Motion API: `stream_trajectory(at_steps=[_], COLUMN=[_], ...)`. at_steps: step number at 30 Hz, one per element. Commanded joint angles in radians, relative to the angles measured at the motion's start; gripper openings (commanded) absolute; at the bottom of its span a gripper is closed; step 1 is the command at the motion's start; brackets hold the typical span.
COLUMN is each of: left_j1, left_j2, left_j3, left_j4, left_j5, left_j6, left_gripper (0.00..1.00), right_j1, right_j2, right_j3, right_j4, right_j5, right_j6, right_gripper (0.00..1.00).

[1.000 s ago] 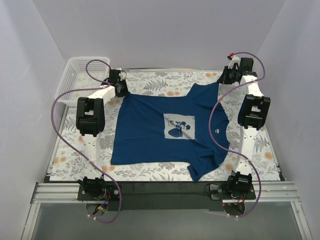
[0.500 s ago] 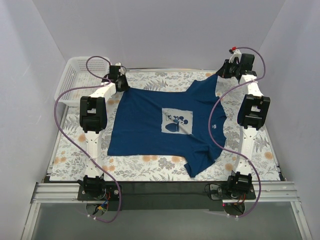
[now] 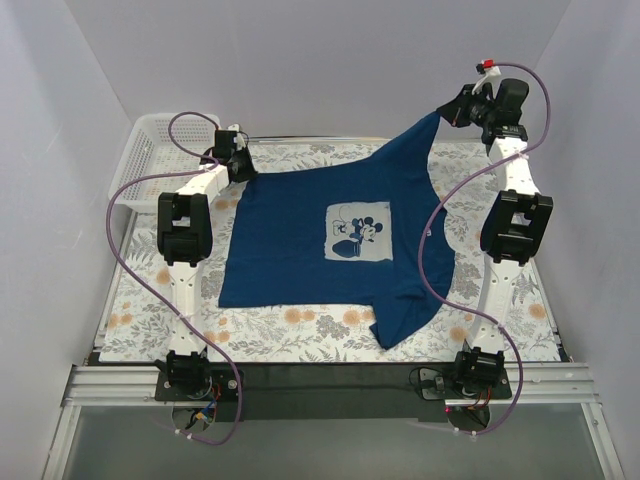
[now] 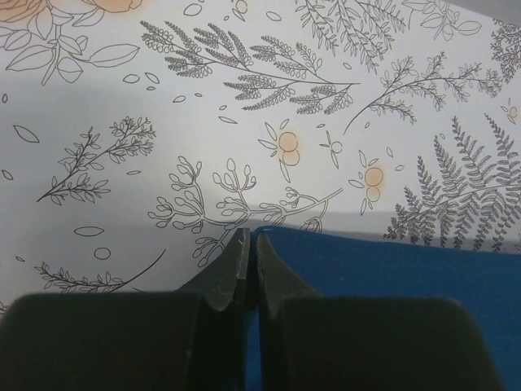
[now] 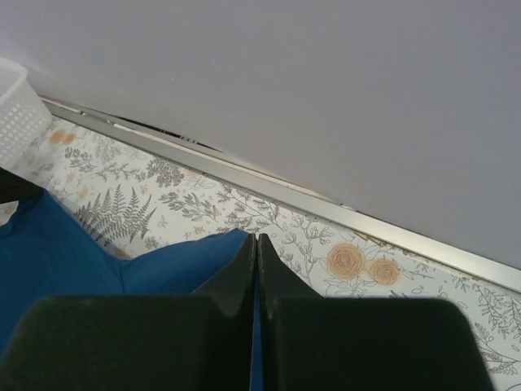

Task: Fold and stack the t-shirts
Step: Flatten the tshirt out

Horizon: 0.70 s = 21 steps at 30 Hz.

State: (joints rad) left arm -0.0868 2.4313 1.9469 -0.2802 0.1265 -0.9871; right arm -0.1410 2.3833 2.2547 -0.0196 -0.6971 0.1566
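Note:
A navy t-shirt (image 3: 300, 240) with a pale square cartoon-mouse print lies spread on the floral table cover (image 3: 290, 335). My left gripper (image 3: 243, 168) is shut on the shirt's far-left corner, low over the table. In the left wrist view the fingertips (image 4: 251, 238) pinch the blue edge (image 4: 407, 277). My right gripper (image 3: 457, 108) is shut on the far-right corner and holds it up off the table near the back wall, so the cloth slopes up to it. Blue fabric (image 5: 81, 252) runs between the closed jaws of the right gripper (image 5: 257, 241). A sleeve (image 3: 405, 318) hangs toward the near edge.
A white mesh basket (image 3: 150, 160) stands at the far left corner and shows again as a basket (image 5: 15, 114) in the right wrist view. A metal rail (image 5: 391, 232) runs along the back wall. Purple cables loop beside both arms.
The right gripper has risen and moved back, lifting the shirt's far-right corner. The whole shirt has slid toward the far side. The left gripper has barely shifted.

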Motion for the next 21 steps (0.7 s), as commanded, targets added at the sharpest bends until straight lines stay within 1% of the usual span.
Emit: stream_trajectory(at_steps=[1,5,6,9,11,12,13,15,16,18,19,21], left_j1=[0.010,0.012,0.012,0.012,0.013,0.013,0.013,0.013,0.015,0.015,0.015,0.015], left_j2=[-0.034,-0.078,-0.095,-0.179,-0.231,-0.285,-0.316,-0.363,-0.405,-0.445,-0.480,-0.512], left_j3=[0.018,-0.009,-0.025,-0.106,-0.169,-0.193,-0.216,-0.278,-0.302,-0.362,-0.382,-0.432], left_j4=[0.032,0.061,0.091,0.143,0.182,0.199,0.223,0.236,0.245,0.256,0.259,0.271], left_j5=[0.024,0.053,0.062,0.110,0.131,0.153,0.162,0.179,0.186,0.186,0.185,0.180], left_j6=[0.021,0.024,0.024,0.005,-0.004,-0.011,-0.016,-0.027,-0.028,-0.028,-0.025,-0.019], left_gripper=[0.00,0.00,0.00,0.00,0.00,0.00,0.00,0.00,0.00,0.00,0.00,0.00], right_j1=[-0.003,0.000,0.000,0.001,0.004,0.009,0.011,0.018,0.023,0.030,0.034,0.043], right_j2=[-0.030,-0.047,-0.055,-0.101,-0.159,-0.180,-0.226,-0.274,-0.318,-0.364,-0.409,-0.465], right_j3=[-0.017,-0.035,-0.055,-0.096,-0.164,-0.188,-0.243,-0.296,-0.358,-0.423,-0.481,-0.530], right_j4=[0.041,0.038,0.037,0.035,0.035,0.037,0.038,0.043,0.050,0.059,0.067,0.078], right_j5=[-0.019,-0.039,-0.057,-0.090,-0.120,-0.130,-0.140,-0.150,-0.156,-0.159,-0.156,-0.136], right_j6=[0.018,0.018,0.020,0.031,0.037,0.038,0.035,0.029,0.023,0.005,-0.003,-0.040], right_gripper=[0.01,0.01,0.01,0.01,0.01,0.01,0.01,0.01,0.01,0.01,0.01,0.01])
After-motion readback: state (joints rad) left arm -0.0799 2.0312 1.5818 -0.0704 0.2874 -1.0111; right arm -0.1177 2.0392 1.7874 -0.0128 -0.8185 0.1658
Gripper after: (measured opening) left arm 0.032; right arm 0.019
